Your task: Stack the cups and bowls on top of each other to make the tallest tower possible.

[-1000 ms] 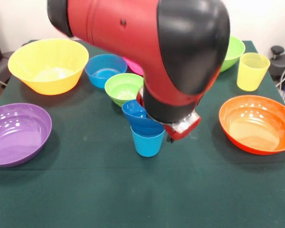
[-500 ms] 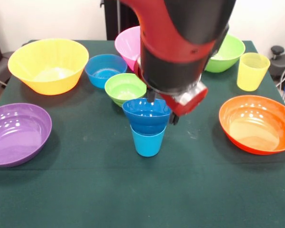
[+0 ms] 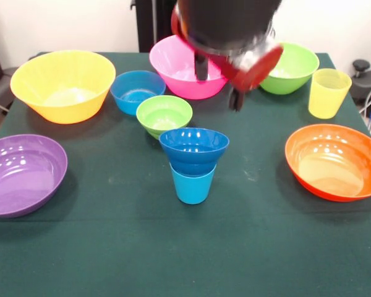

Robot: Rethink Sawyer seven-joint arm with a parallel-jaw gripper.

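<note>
Sitting on the blue cup (image 3: 192, 184), the dark blue bowl (image 3: 194, 150) hides its rim.

Dark blue bowl (image 3: 194, 149) sits upright in the light blue cup (image 3: 192, 183) at table (image 3: 111, 247) centre. Lime (image 3: 164, 114) and light blue (image 3: 137, 91) bowls behind it. Yellow-orange (image 3: 63, 85), pink (image 3: 182, 67), green (image 3: 292, 68) bowls along far edge; purple (image 3: 21, 174) left, orange (image 3: 334, 161) right. Yellow cup (image 3: 328, 93) far right corner.

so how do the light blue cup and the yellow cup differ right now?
The light blue cup stands mid-table and carries the dark blue bowl seated in its mouth; the yellow cup stands alone near the table's edge, open and carrying nothing. The yellow cup looks translucent, the light blue cup opaque. Both are upright tapered tumblers.
</note>
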